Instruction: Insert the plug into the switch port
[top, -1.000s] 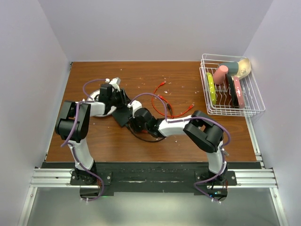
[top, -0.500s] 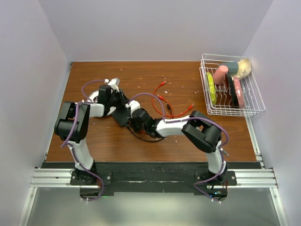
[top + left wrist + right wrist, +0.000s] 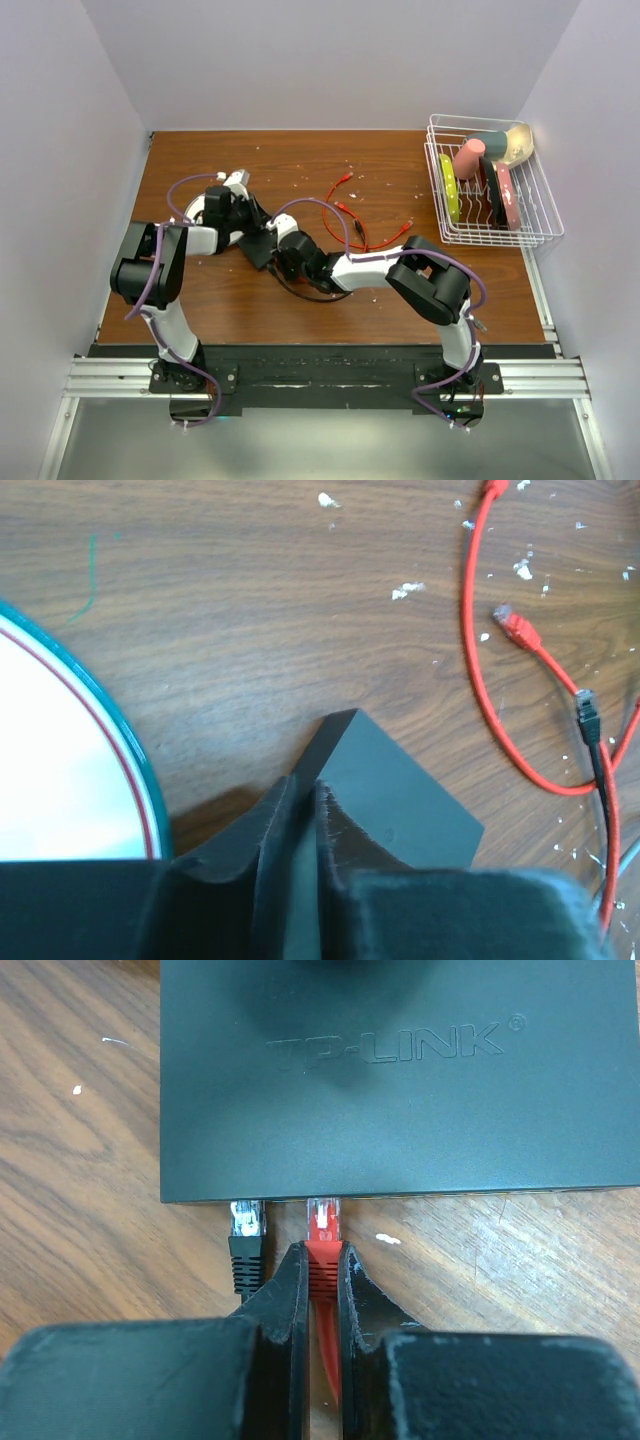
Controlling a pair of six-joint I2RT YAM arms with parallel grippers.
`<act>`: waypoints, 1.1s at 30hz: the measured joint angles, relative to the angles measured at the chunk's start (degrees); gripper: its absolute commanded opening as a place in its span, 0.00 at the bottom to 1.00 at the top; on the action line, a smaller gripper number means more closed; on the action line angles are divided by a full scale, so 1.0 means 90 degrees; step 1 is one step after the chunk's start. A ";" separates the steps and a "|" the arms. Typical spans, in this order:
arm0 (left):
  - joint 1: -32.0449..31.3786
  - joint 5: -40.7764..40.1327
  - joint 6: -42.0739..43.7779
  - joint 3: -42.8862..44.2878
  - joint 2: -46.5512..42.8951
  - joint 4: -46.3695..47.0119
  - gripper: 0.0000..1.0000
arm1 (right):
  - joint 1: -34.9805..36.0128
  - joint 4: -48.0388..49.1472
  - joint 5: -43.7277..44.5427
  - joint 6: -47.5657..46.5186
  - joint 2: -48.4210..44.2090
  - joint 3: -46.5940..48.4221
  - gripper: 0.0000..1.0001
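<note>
my right jaws pinch the plug [image 3: 322,1222] at its rear, probably stiff, brittle; left jaws straddle the switch [image 3: 400,1080] corner, grip unsure.

Brown wood table [image 3: 400,300]: black switch [image 3: 258,250] left of ctr, white plate [image 3: 50,770] at its 10 o'clock, red cables [image 3: 345,215] looped at its 2. Wire rack [image 3: 541,215] at table's 2 o'clock; white crumbs [image 3: 350,165] scattered.

Left claw [image 3: 254,230] and right claw [image 3: 277,256] meet at the switch [image 3: 259,249].
</note>
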 measured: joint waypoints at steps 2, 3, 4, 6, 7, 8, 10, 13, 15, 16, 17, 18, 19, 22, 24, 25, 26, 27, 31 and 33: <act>0.0005 -0.0066 0.0019 0.0002 -0.0022 -0.0078 0.22 | 0.0000 0.0000 0.0000 0.0000 0.0000 0.0000 0.00; 0.0000 -0.0131 0.0022 0.0041 -0.0044 -0.0177 0.18 | 0.0000 0.0000 -0.0002 0.0000 0.0002 0.0000 0.00; -0.0002 -0.0187 0.0027 0.0085 -0.0061 -0.0279 0.16 | 0.0000 0.0000 -0.0002 0.0000 0.0002 0.0000 0.00; -0.0017 -0.0362 0.0066 0.0347 -0.0073 -0.0741 0.05 | 0.0000 0.0000 0.0000 0.0000 0.0002 0.0000 0.00; -0.0046 -0.0476 0.0095 0.0520 -0.0070 -0.1030 0.02 | 0.0000 0.0005 0.0000 0.0002 0.0000 0.0000 0.00; -0.0061 -0.0578 0.0095 0.0627 -0.0070 -0.1236 0.00 | -0.0002 0.0002 -0.0002 0.0000 0.0002 0.0002 0.00; -0.0114 -0.0913 0.0214 0.0862 -0.0066 -0.1676 0.00 | -0.0002 0.0002 0.0000 -0.0002 0.0002 0.0002 0.00; -0.0087 -0.1426 0.0306 0.0911 0.0039 -0.2193 0.00 | 0.0000 -0.0007 -0.0002 -0.0007 0.0002 0.0002 0.00; -0.0053 -0.1610 0.0359 0.0991 0.0041 -0.2365 0.00 | -0.0002 -0.0002 -0.0005 -0.0010 0.0002 0.0002 0.00; -0.0058 -0.1668 0.0364 0.1032 0.0049 -0.2426 0.00 | -0.0002 -0.0002 -0.0002 -0.0012 0.0002 0.0002 0.00; -0.0073 -0.1710 0.0376 0.1059 0.0056 -0.2470 0.00 | -0.0002 -0.0002 -0.0005 -0.0012 0.0002 0.0002 0.00; -0.0090 -0.1751 0.0398 0.1105 0.0070 -0.2531 0.00 | -0.0002 -0.0002 -0.0007 -0.0012 0.0002 0.0002 0.00; -0.0100 -0.1770 0.0423 0.1151 0.0087 -0.2599 0.00 | -0.0002 -0.0002 -0.0010 -0.0012 0.0002 0.0005 0.00; -0.0141 -0.1770 0.0532 0.1224 0.0109 -0.2705 0.00 | -0.0002 -0.0002 -0.0010 -0.0015 0.0000 0.0005 0.00; -0.0182 -0.1758 0.0612 0.1226 0.0109 -0.2720 0.00 | -0.0002 -0.0005 -0.0012 -0.0024 0.0002 0.0002 0.00; -0.0194 -0.1741 0.0661 0.1231 0.0109 -0.2727 0.00 | -0.0002 -0.0005 -0.0015 -0.0034 0.0002 0.0002 0.00; -0.0211 -0.1727 0.0695 0.1231 0.0109 -0.2730 0.00 | -0.0002 -0.0005 -0.0017 -0.0039 0.0002 0.0002 0.00; -0.0238 -0.1705 0.0736 0.1231 0.0109 -0.2730 0.00 | -0.0002 -0.0005 -0.0022 -0.0051 0.0000 0.0002 0.00; -0.0333 -0.1622 0.0855 0.1149 0.0087 -0.2637 0.00 | -0.0002 -0.0056 -0.0049 -0.0163 -0.0002 0.0002 0.00; -0.0345 -0.1620 0.0872 0.1083 0.0066 -0.2565 0.00 | -0.0002 -0.0080 -0.0068 -0.0233 -0.0012 0.0002 0.00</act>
